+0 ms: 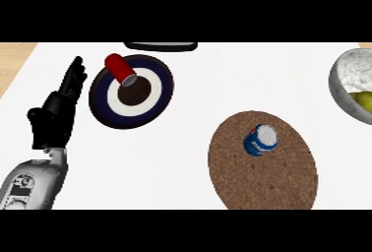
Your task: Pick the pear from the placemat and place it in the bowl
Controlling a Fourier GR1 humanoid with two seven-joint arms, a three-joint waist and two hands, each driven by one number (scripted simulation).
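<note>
Pear [362, 100] lies already inside the bowl [347, 78] at the counter's right edge, partly cut off; the placemat [287, 182] near the front edge carries only a blue can [262, 140]; the left hand [56, 110] rests by the left edge, fingers straight and pressed together; the right hand is unseen; what remains, I judge, is keeping clear of the bowl.

A white counter [189, 128] shows a strip of pale wood tone at its far left edge. A speckled brown cork placemat [280, 182] carries a blue can [260, 140] with white markings and a silvery lid. A round plate [131, 93] has rings of dark navy, white and a deep brown centre; a red can [120, 69] with a grey end lies on it. A mottled grey bowl [352, 81] holds a yellow-green pear [362, 100]. The left hand [58, 110] is black, on a grey forearm [33, 184].
</note>
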